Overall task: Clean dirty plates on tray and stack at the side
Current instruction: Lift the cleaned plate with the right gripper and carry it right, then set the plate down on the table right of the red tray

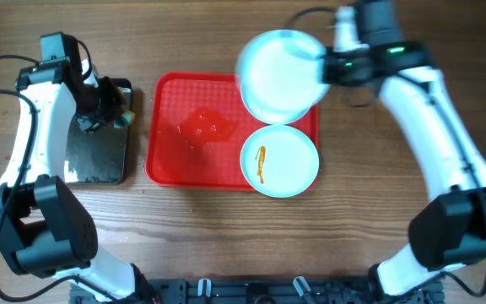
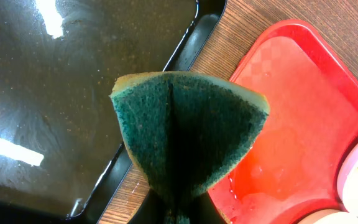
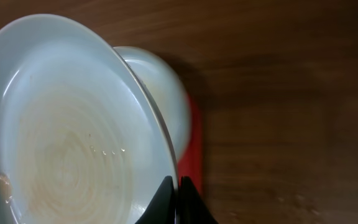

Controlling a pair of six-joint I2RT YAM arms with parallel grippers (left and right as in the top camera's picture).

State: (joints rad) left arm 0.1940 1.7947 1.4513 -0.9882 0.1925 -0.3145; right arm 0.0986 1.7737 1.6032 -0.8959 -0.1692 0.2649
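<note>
My right gripper (image 1: 327,66) is shut on the rim of a pale plate (image 1: 281,74) and holds it tilted above the far right corner of the red tray (image 1: 175,101). In the right wrist view the fingers (image 3: 178,186) pinch the rim, and the plate (image 3: 73,137) shows faint brown smear rings and water drops. A second plate (image 3: 169,93) shows behind it. Another plate (image 1: 279,160) with an orange-brown streak lies on the tray's near right corner. My left gripper (image 1: 112,105) is shut on a folded green sponge (image 2: 188,130).
A glossy black tray (image 1: 95,152) lies left of the red tray; my left gripper hovers over its right edge (image 2: 185,50). A wet patch (image 1: 205,128) sits in the middle of the red tray (image 2: 291,106). Bare wooden table lies to the right.
</note>
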